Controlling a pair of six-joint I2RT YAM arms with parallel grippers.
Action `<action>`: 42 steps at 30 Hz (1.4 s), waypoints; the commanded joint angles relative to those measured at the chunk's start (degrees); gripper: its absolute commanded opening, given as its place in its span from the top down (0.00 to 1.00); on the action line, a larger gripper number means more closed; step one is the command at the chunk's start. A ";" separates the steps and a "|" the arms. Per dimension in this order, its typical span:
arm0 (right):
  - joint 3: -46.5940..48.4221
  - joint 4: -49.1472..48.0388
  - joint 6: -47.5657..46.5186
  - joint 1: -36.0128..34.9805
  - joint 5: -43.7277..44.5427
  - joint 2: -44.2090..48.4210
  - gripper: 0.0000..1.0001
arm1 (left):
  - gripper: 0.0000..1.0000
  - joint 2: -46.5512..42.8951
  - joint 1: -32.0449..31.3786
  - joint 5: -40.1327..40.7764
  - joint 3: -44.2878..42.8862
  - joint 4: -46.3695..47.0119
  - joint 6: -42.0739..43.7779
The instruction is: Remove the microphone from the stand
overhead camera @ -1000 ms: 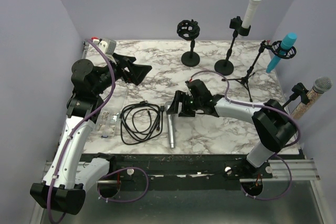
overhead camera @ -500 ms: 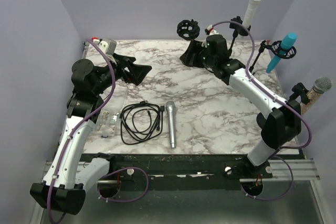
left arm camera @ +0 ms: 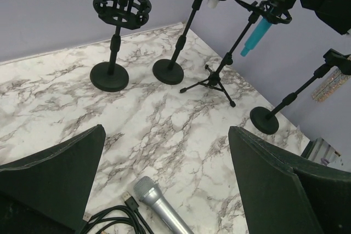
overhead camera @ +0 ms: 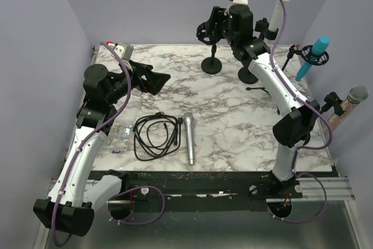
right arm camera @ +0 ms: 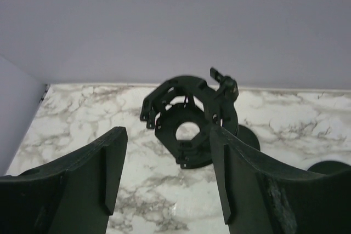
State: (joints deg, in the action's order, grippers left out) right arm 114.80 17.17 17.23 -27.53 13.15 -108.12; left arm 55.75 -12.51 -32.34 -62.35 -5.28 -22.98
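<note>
Logged mic lying flat well in front of bare stand, removal judged done; right gripper agape just before stand, left gripper agape well short; next: close right gripper at stand.

left arm: climbs from near-left base, elbow bent, forearm leaning in toward centre, wrist level.
left gripper: jaws spread wide, nothing between them, pointing right and away.
right arm: stretched long from near-right base toward far side, wrist lifted high.
right gripper: jaws apart, empty, pointing left; fingers frame both sides of right wrist view.
</note>
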 commanded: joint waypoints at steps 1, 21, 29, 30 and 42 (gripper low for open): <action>9.90 2.37 -6.95 0.41 3.74 -6.50 0.34 | 0.01 -0.07 -0.41 1.05 -1.84 -0.17 0.92; 18.58 -3.28 7.43 9.55 -18.20 -18.53 0.52 | 0.02 1.05 -0.41 1.04 -2.18 -0.92 1.24; 18.33 -3.98 8.45 10.13 -18.55 -20.15 0.59 | 0.01 1.29 -0.49 0.86 -2.19 -0.84 1.19; 18.35 -3.84 8.18 10.13 -18.47 -20.33 0.59 | 0.01 1.22 -0.50 0.93 -2.25 -0.85 1.19; 16.23 -2.46 -1.45 10.13 -16.87 -21.22 0.68 | 0.02 1.21 -0.58 1.07 -2.17 -0.80 1.02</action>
State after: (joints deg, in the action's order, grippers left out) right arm 132.11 14.63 20.64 -17.34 -3.88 -127.76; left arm 56.86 -12.88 -32.08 -63.00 -6.13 -22.28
